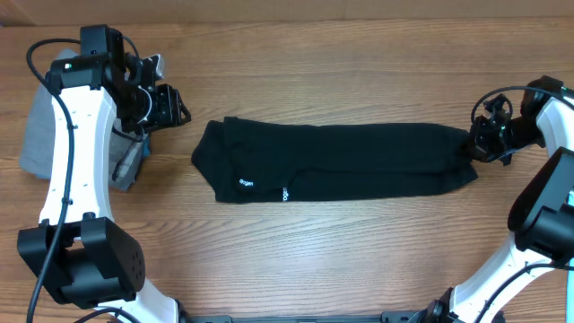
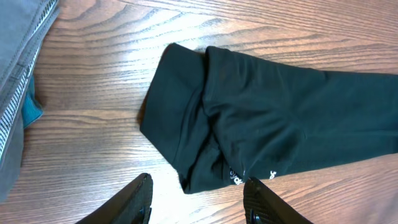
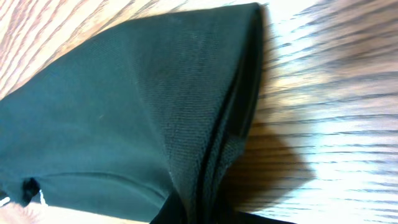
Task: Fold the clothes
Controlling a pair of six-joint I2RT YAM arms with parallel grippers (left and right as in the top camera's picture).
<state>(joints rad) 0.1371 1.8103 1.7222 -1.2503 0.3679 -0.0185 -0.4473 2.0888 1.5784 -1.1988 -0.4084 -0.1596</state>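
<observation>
The clothes (image 1: 341, 161) are a black garment lying as a long flat strip across the middle of the table, with small white logo prints near its left end. My right gripper (image 1: 475, 142) is shut on the strip's right end. In the right wrist view the black fabric (image 3: 124, 106) bunches into folds that run down between the jaws of that gripper (image 3: 211, 214). My left gripper (image 1: 175, 106) hovers just left of the garment's left end, open and empty. In the left wrist view the garment's left end (image 2: 280, 118) lies just beyond that gripper (image 2: 199, 202), whose two fingertips (image 2: 140, 199) are spread apart.
Light grey folded trousers (image 1: 36, 135) lie at the far left under my left arm. In the left wrist view the trousers (image 2: 12, 62) show a zip seam and a teal patch. Bare wooden table (image 1: 341, 251) surrounds the garment.
</observation>
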